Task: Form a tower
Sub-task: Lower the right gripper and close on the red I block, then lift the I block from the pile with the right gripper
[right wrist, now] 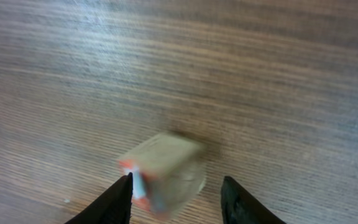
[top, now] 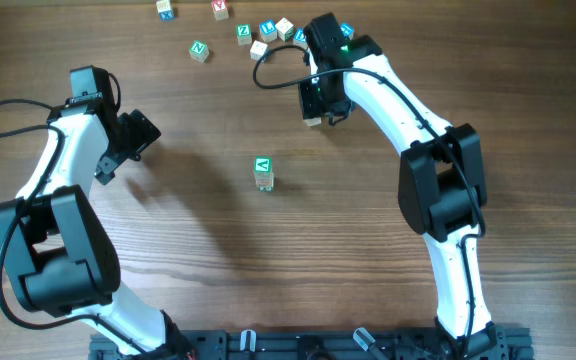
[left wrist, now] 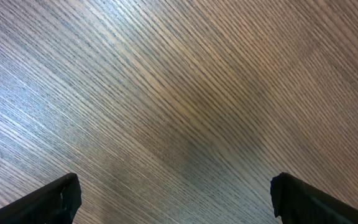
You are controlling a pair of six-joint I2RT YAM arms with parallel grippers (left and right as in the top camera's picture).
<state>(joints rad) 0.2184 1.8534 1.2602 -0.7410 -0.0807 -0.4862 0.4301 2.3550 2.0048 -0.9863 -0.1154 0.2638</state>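
Right gripper: jaws partly apart, not clamped. A single cube sits between the fingers. It's blurred in the right wrist view, with a pale wood top and a red-orange edge on one side. One finger is at or against that red side; can't tell if it's really touching. On the other side a strip of bare table shows between the cube and the other finger, so there's no grip on it.

Overhead shows the same cube on the table just under the right gripper, at the far side of the table.

Left gripper: jaws fully spread, nothing between them, only bare wood grain of the table below. From overhead the left gripper sits over the left part of the table, touching nothing.

The tower stands mid-table between the two arms, well apart from both grippers. Its top face is green with a white letter, and a bit of pale side shows below it. Can't count the cubes from above.

Loose cubes lie scattered along the far edge with green, blue and red faces, some just beside the right wrist.
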